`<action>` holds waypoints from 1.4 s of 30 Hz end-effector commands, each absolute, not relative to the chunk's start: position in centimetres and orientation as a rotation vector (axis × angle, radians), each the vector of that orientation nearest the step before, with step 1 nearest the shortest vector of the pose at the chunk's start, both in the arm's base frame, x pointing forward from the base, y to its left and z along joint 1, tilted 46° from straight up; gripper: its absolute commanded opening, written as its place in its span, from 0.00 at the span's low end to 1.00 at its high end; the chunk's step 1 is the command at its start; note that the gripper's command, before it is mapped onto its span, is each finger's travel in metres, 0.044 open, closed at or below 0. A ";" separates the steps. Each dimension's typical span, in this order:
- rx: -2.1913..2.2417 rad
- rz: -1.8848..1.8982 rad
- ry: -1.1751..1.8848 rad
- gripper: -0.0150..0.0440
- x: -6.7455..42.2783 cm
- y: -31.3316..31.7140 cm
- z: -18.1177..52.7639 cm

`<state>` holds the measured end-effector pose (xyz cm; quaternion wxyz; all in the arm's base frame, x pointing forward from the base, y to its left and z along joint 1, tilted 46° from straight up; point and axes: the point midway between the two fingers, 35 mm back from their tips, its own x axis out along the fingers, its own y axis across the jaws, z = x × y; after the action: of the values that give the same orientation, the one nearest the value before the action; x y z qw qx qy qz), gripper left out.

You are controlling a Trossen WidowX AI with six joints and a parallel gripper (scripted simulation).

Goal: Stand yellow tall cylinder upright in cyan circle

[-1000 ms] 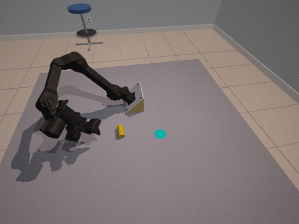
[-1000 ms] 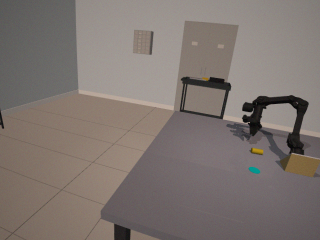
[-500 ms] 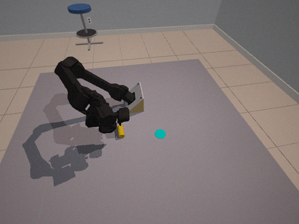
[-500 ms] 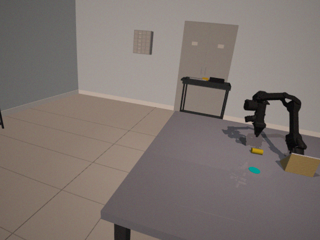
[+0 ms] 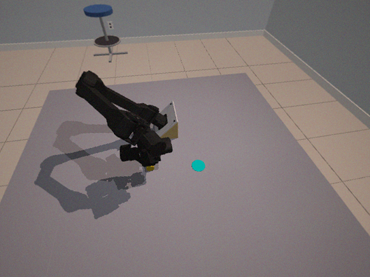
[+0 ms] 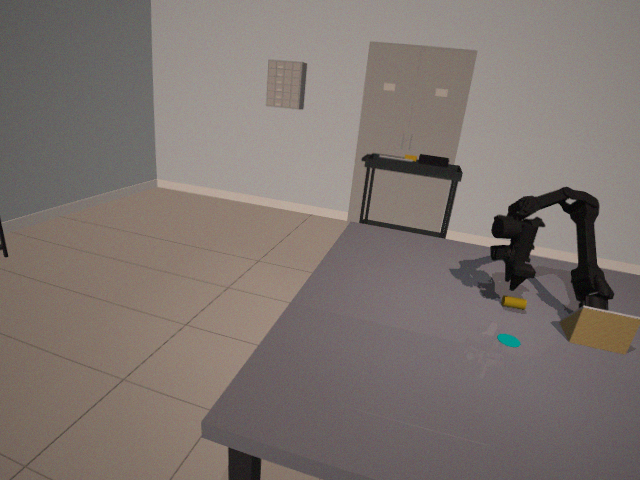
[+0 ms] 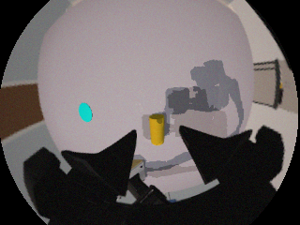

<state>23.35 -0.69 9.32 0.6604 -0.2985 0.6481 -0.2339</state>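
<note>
The yellow cylinder (image 5: 150, 168) (image 6: 514, 302) (image 7: 157, 129) lies on its side on the table; in the top view the arm hides most of it. The cyan circle (image 5: 198, 165) (image 6: 508, 340) (image 7: 85, 112) is flat on the table, apart from the cylinder, and nothing stands on it. My gripper (image 7: 157, 130) is open and empty. It points down above the cylinder, with a gap between the fingertips and the cylinder in the exterior view. In the wrist view the cylinder shows between the two fingertips, a little beyond them.
A wedge-shaped block (image 5: 171, 130) (image 6: 603, 330) with a white face and tan sides stands by the arm's base, to the right of the circle in the exterior view. The grey table top (image 5: 236, 229) (image 6: 361, 372) carries the arm's shadows. A stool (image 5: 98, 10) and a cart (image 6: 413, 166) stand beyond the table.
</note>
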 end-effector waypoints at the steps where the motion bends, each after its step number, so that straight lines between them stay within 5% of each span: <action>1: -0.690 -0.538 1.476 0.78 22.9 -3.6 6.8; 5: -0.694 -0.545 1.475 0.78 22.6 -5.0 5.7; 13: -0.694 -0.545 1.475 0.43 22.6 -5.0 5.7; 42: -0.687 -0.533 1.479 0.43 22.8 0.7 10.8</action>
<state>22.78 0.09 10.26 0.6514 -0.3064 0.6535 -0.2339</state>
